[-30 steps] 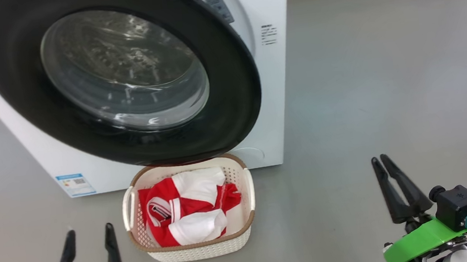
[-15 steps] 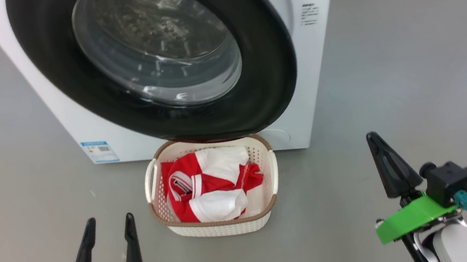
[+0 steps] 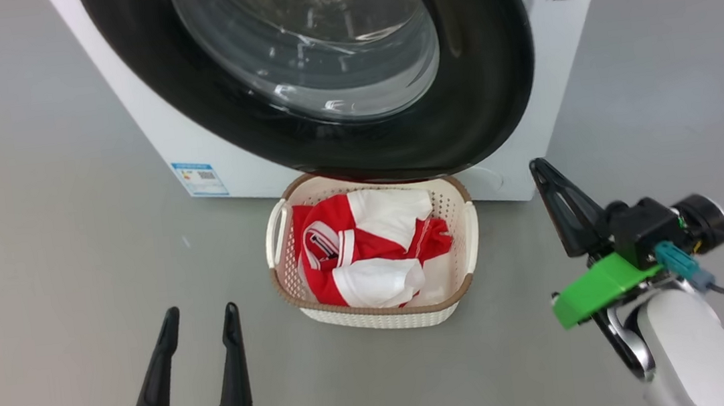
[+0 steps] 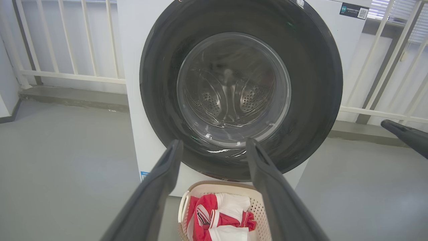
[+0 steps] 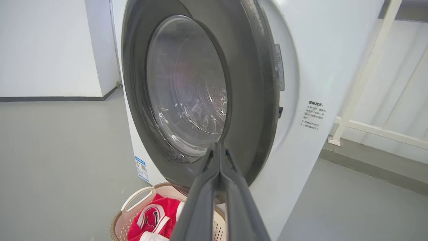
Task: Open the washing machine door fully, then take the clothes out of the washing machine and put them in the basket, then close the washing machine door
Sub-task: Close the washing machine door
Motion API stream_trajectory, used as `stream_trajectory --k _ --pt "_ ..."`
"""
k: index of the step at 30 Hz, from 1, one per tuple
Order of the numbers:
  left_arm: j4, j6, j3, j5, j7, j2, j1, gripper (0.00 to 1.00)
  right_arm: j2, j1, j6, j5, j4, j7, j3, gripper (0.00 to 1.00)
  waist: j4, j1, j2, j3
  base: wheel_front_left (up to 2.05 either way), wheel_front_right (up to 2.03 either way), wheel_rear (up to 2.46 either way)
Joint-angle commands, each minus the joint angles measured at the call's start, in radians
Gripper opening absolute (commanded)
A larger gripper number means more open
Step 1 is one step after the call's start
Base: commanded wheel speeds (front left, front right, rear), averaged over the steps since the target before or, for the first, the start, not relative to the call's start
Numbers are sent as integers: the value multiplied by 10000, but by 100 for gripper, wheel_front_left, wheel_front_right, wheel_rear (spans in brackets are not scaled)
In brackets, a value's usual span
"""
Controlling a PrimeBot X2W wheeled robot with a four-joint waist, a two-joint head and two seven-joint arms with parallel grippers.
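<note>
A white front-loading washing machine (image 3: 557,75) stands on a grey floor (image 3: 68,227). Its large round black-rimmed door (image 3: 490,82) stands ajar, its right edge out from the front of the machine. It is not latched. The steel drum shows through the door's clear glass window (image 3: 318,46). A small blue label (image 3: 200,178) sits low on the machine's front. On the floor just in front of the machine, partly under the lower edge of the door, stands a cream basket (image 3: 380,310) with a brown rim. Crumpled red and white clothes (image 3: 367,249) lie inside it. The left gripper (image 3: 201,308) hovers above the floor to the left of the basket, apart from it, with its two dark fingers spread and nothing between them. The right gripper (image 3: 538,167) hangs to the right of the basket, near the machine's lower right corner, with its fingers pressed together and holding nothing. In the left wrist view, a white railing (image 4: 67,72) runs behind the machine.
</note>
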Motion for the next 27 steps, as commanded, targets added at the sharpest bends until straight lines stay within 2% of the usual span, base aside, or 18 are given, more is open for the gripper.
stream_trajectory --k 1,16,27 --pt "-198 -112 265 -69 -121 19 -473 100 32 -572 48 -248 -59 -63 278 0 271 0 0 273 0 0 0" --pt "-182 -573 220 -78 -122 -311 -1022 100 32 -2967 48 -794 1600 -63 154 0 869 0 0 1221 0 0 0" --pt "-31 -848 212 -26 -122 -450 -1380 100 32 -4272 48 -1013 2208 -63 -722 0 1218 0 0 1782 0 0 0"
